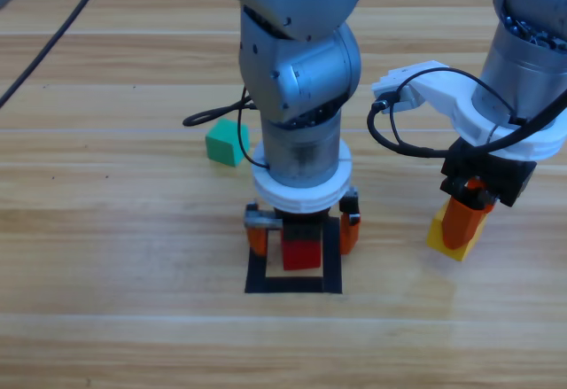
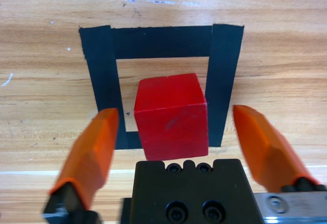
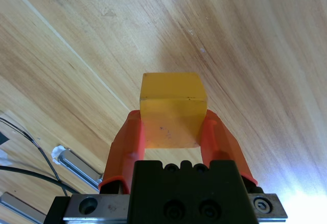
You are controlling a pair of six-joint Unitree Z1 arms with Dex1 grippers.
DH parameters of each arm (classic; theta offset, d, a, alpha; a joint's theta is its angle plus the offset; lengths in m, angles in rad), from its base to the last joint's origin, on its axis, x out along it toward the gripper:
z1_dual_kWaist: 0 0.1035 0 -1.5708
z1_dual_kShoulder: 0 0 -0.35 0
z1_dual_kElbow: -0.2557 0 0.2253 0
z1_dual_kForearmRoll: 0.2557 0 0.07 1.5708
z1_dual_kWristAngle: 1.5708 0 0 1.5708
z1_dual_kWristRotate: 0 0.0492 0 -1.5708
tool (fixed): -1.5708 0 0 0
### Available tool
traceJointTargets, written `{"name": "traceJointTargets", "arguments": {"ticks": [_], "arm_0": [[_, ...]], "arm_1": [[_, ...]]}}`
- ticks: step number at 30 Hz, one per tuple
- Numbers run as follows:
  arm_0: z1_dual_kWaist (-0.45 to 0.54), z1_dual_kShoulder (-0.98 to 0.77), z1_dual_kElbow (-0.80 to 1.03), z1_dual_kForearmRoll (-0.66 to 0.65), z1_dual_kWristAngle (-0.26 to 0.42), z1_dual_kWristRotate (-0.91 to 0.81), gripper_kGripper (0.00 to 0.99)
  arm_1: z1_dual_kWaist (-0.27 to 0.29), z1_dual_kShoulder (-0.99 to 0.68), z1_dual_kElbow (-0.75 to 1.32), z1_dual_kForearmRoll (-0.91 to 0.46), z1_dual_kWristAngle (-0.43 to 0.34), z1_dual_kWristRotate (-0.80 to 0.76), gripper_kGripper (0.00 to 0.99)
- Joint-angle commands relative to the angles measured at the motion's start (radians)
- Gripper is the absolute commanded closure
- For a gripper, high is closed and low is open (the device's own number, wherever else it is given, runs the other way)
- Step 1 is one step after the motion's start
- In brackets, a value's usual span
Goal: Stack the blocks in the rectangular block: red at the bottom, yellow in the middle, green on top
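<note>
Red cube point(image 2: 171, 116) sits inside the black tape rectangle point(image 2: 161, 41), between the left gripper point(image 2: 179, 132)'s orange jaws, which stand apart on either side without touching it. To the right, the right gripper point(image 3: 171, 127) has its jaws clamped on the yellow cube point(image 3: 172, 109). Teal-green cube point(image 1: 227, 142) rests on the wooden table point(image 1: 106, 256) behind the rectangle, left of the left arm.

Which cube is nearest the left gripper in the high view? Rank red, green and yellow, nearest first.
1. Red cube: between the open jaws of the left gripper, inside the black tape rectangle.
2. Green cube: up and to the left, on bare wood.
3. Yellow cube: far right, gripped by the right gripper.
</note>
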Motion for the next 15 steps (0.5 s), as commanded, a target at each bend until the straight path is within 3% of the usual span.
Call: {"name": "traceJointTargets", "arguments": {"ticks": [1, 8, 15], "arm_0": [[-0.020, 0.032, -0.001, 0.014, 0.002, 0.020, 0.000], [-0.018, -0.079, -0.025, 0.043, 0.016, 0.047, 0.000], [0.037, -0.210, -0.180, 0.244, 0.065, 0.082, 0.000]], "arm_1": [[-0.017, -0.057, 0.026, -0.015, 0.004, 0.007, 0.990], [-0.017, -0.067, 0.020, -0.026, 0.015, 0.020, 0.990], [-0.017, -0.127, 0.057, -0.069, 0.015, 0.046, 0.990]]}}
